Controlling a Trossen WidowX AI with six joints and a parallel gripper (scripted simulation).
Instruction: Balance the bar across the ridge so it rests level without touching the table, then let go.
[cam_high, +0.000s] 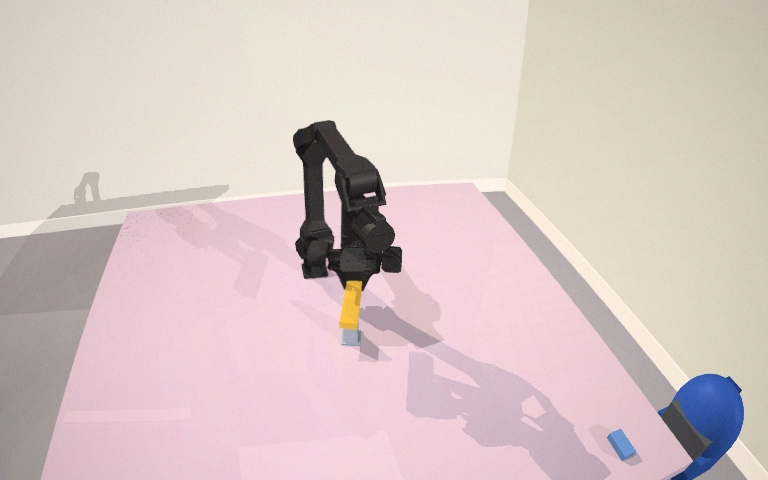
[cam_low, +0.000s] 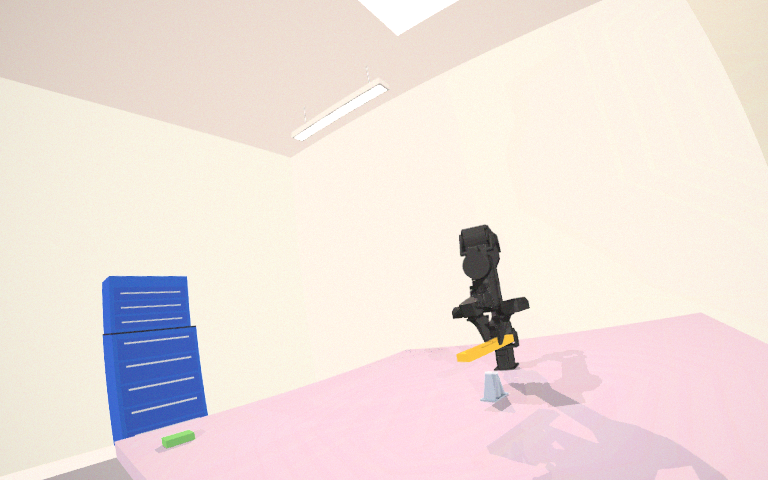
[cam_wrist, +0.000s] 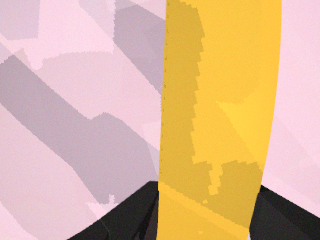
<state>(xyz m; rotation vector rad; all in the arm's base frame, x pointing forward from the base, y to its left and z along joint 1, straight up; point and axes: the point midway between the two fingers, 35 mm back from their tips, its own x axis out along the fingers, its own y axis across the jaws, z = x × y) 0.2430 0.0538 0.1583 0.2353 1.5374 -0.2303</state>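
The yellow bar (cam_high: 350, 312) (cam_low: 477, 350) (cam_wrist: 227, 75) is in the air, gripped by my gripper (cam_high: 354, 284) (cam_low: 499, 339) (cam_wrist: 204, 194), which is shut on it. In the top view the bar points toward the camera and its near end covers the top of the ridge. The pale blue-grey ridge (cam_high: 350, 337) (cam_low: 492, 387) stands upright on the pink table (cam_high: 198, 350) (cam_low: 339, 430). In the exterior view a gap shows between the bar and the ridge top below it. The ridge does not show in the wrist view.
A small blue block (cam_high: 621, 444) lies near the table's right front corner in the top view. A green block (cam_low: 178, 438) lies near the left table edge in the exterior view, with a blue drawer cabinet (cam_low: 155, 370) beyond. A rounded blue object (cam_high: 714, 416) stands beside the table.
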